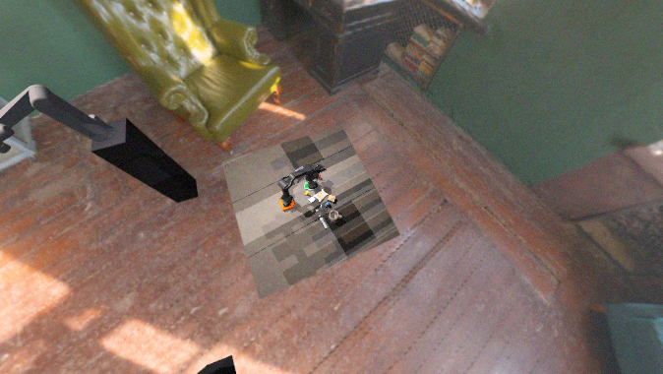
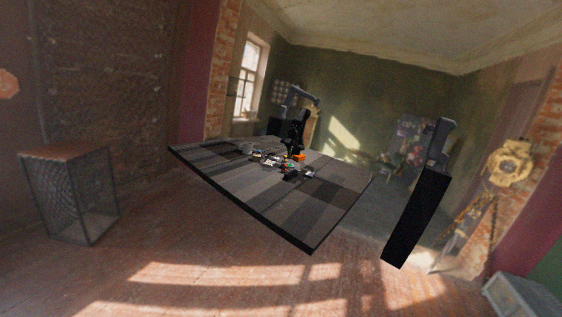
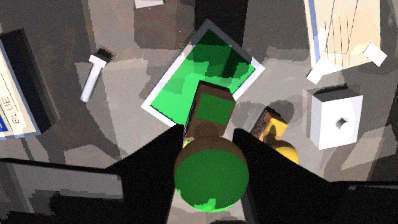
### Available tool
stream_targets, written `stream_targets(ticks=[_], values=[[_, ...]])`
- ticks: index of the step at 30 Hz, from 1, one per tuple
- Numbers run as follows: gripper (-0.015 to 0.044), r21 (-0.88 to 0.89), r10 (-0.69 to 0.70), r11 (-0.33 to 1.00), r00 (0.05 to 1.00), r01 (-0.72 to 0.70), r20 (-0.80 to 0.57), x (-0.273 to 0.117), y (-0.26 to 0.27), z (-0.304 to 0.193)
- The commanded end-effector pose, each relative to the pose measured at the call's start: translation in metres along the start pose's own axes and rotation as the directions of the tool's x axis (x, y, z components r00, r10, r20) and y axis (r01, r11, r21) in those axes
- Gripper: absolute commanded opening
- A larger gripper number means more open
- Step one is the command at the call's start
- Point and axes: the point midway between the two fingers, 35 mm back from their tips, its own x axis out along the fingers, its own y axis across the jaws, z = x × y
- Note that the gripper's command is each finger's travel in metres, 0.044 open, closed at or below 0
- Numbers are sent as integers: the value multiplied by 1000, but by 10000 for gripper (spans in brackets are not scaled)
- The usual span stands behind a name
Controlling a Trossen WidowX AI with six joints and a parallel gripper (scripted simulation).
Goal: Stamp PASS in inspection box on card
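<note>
My gripper (image 3: 208, 134) is shut on the wooden stamp with a round green knob (image 3: 211, 176) and a green label on its block. In the wrist view the block overlaps the near lower edge of the open green ink pad (image 3: 175, 90) (image 1: 307, 186); whether it touches the pad cannot be told. The stamp's print face is hidden. The pale card (image 3: 367, 17) (image 1: 321, 195) (image 2: 268, 163) lies at the upper right of the wrist view, partly out of frame, with small white pieces at its lower edge. Its inspection box cannot be made out.
A yellow-knobbed stamp (image 3: 286, 154) and a white block with a hole (image 3: 336, 121) stand right of the held stamp. A white-handled tool (image 3: 92, 81) and a box marked BLUE (image 3: 17, 95) are at left. A mug (image 1: 333, 215) (image 2: 247, 148) stands farther off.
</note>
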Motion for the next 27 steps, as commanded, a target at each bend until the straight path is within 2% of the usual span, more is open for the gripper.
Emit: stream_targets(ticks=[1, 27], values=[[0, 4, -6, 1000, 1000, 6, 2, 3, 0, 0], [0, 2, -6, 1000, 1000, 6, 2, 20, 1, 1]])
